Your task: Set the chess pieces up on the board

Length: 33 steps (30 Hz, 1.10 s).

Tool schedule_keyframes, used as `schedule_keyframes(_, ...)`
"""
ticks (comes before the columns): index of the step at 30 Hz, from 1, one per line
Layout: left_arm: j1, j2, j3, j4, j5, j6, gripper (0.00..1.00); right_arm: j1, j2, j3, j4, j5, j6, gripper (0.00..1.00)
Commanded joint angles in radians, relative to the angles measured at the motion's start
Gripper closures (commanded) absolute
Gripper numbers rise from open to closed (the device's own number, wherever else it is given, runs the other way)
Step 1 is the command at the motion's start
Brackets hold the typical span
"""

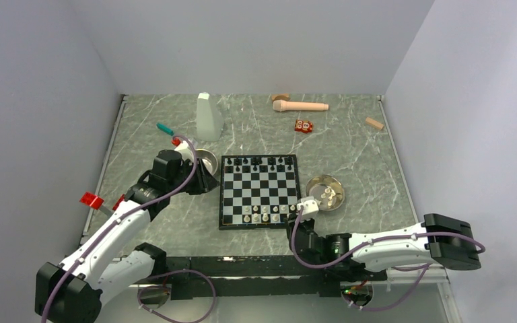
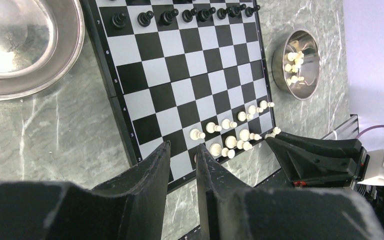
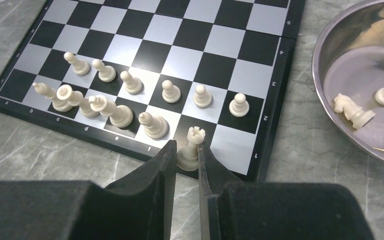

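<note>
top: board (image 1: 258, 192) mid-table, black pieces (image 1: 259, 161) lining far row.
left wrist: left gripper (image 2: 182, 162) jaws narrow, empty, hanging over board's left edge, likely keeping clear.
right wrist: right gripper (image 3: 186, 155) pinches white rook (image 3: 195, 135) upright at near row, likely to seat it.

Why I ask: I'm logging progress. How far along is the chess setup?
Done: black pieces line the board's far edge; several white pieces stand on near rows. In hand: the right gripper grips a white rook there. Left: remaining pieces lie in the steel bowl.
</note>
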Motion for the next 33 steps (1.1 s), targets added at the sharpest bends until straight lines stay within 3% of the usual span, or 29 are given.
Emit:
schedule_keyframes(1, -0.004, 0.001, -0.001, 0.049, 0.011, 0.013, 0.69, 0.029, 0.024, 0.0, 0.025, 0.145, 0.072, 0.93)
schedule_keyframes(22, -0.003, 0.0, -0.033, 0.067, 0.013, -0.001, 0.69, 0.036, 0.15, -0.024, 0.142, 0.148, 0.093, 0.88)
schedule_keyframes(33, -0.004, -0.01, -0.05, 0.067, 0.009, -0.005, 0.69, 0.038, 0.153, -0.028, 0.127, 0.13, 0.12, 0.77)
